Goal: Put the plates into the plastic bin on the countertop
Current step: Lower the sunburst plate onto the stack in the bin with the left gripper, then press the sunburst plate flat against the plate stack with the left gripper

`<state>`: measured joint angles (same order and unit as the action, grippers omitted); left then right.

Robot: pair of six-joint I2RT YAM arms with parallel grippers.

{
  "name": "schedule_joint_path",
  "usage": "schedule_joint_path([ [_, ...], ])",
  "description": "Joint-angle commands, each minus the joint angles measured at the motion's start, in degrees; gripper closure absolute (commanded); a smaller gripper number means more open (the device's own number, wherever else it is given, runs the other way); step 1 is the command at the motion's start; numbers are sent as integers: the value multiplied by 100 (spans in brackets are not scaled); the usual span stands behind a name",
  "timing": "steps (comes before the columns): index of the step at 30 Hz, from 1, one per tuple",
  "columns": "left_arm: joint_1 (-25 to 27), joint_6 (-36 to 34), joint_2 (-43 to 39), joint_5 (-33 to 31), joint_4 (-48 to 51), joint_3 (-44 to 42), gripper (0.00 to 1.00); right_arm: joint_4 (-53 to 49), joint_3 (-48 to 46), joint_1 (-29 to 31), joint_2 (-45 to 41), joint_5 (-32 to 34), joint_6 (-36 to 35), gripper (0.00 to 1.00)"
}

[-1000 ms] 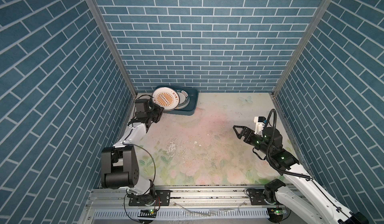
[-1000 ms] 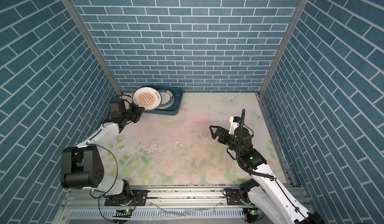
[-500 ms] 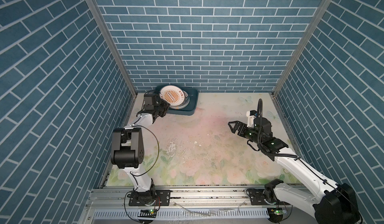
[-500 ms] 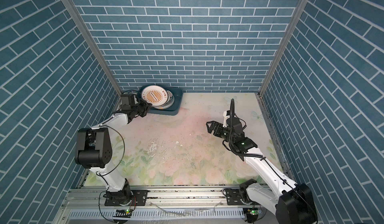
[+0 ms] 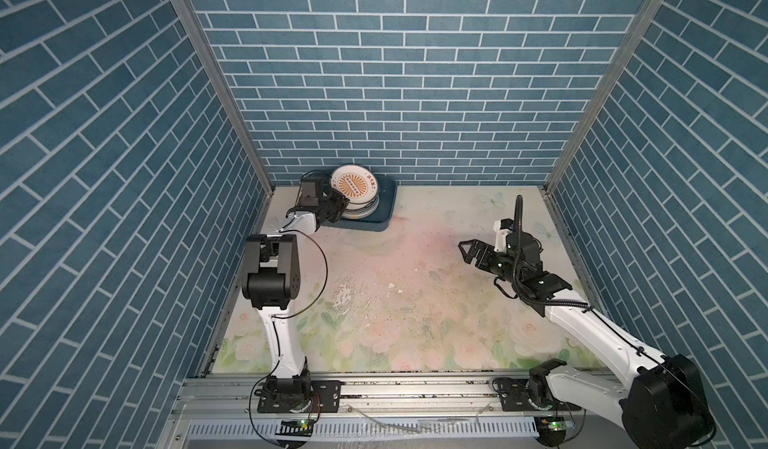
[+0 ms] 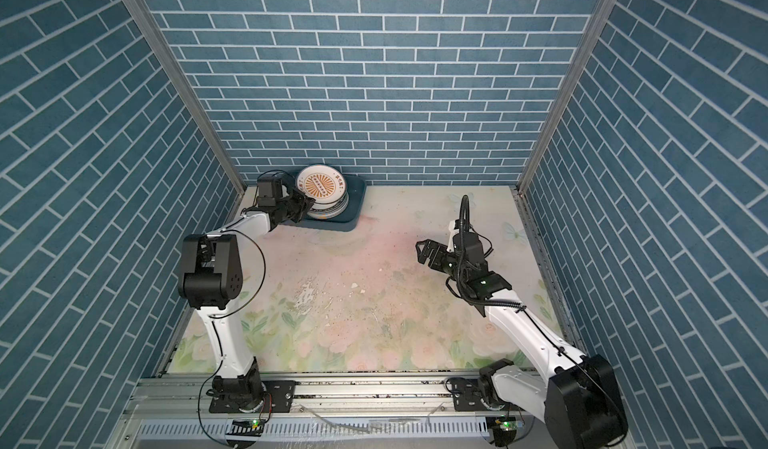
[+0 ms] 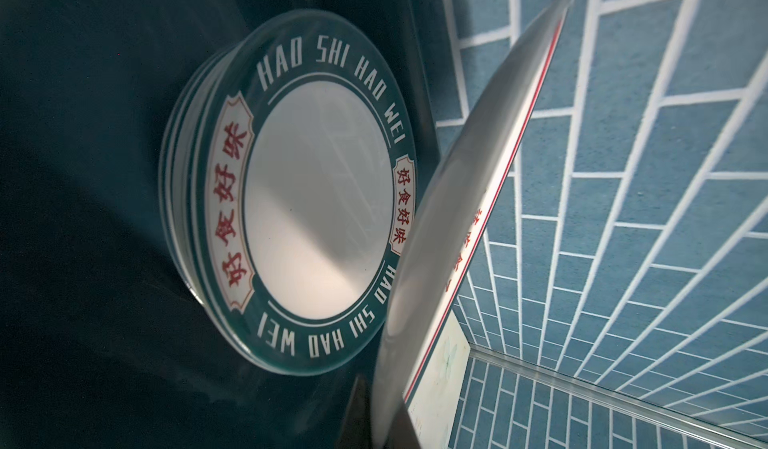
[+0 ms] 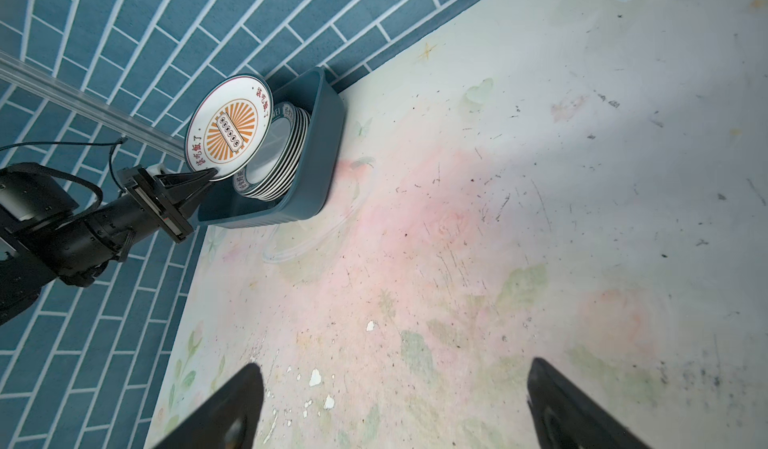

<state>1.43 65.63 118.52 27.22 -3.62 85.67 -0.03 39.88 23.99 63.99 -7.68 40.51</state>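
A stack of several white plates (image 5: 366, 210) lies in the teal plastic bin (image 5: 385, 215) at the back left corner of the countertop (image 5: 415, 284). Its top plate (image 7: 320, 218) has a dark-green lettered rim. My left gripper (image 5: 338, 203) is shut on the rim of a plate with an orange sunburst centre (image 5: 354, 184), holding it tilted just above the stack (image 8: 282, 156). In the left wrist view that plate (image 7: 457, 201) shows edge-on. My right gripper (image 5: 467, 251) hangs open and empty over the right side of the countertop, far from the bin (image 8: 324, 168).
Blue brick walls close in the back and both sides, and the bin stands against the back wall (image 5: 395, 93). A grey metal rail (image 5: 415, 388) runs along the front. Chipped white patches (image 5: 347, 297) mark the middle of the countertop.
My left gripper has carried the sunburst plate to the right and back, from the bin's left edge to over the stack. The right gripper shifted slightly left and back, still open.
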Motion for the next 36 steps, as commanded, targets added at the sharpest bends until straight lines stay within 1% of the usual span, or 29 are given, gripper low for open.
schedule_joint_path([
  [1, 41, 54, 171, 116, -51, 350, 100, 178, 147, -74, 81, 118, -184, 1],
  [8, 41, 325, 560, 124, -190, 600, 100, 227, 117, -147, 198, 56, -127, 1],
  [11, 41, 479, 635, 156, -339, 527, 100, 228, 117, -176, 211, 45, -131, 1],
  [15, 33, 582, 579, 40, -481, 254, 100, 263, 121, -201, 237, 30, -111, 2],
  [25, -45, 565, 440, -114, -490, -11, 100, 388, 91, -238, 332, -78, -10, 2],
  [36, -143, 277, 521, 212, -112, 109, 100, 506, -2, -269, 331, -136, 88, 2],
])
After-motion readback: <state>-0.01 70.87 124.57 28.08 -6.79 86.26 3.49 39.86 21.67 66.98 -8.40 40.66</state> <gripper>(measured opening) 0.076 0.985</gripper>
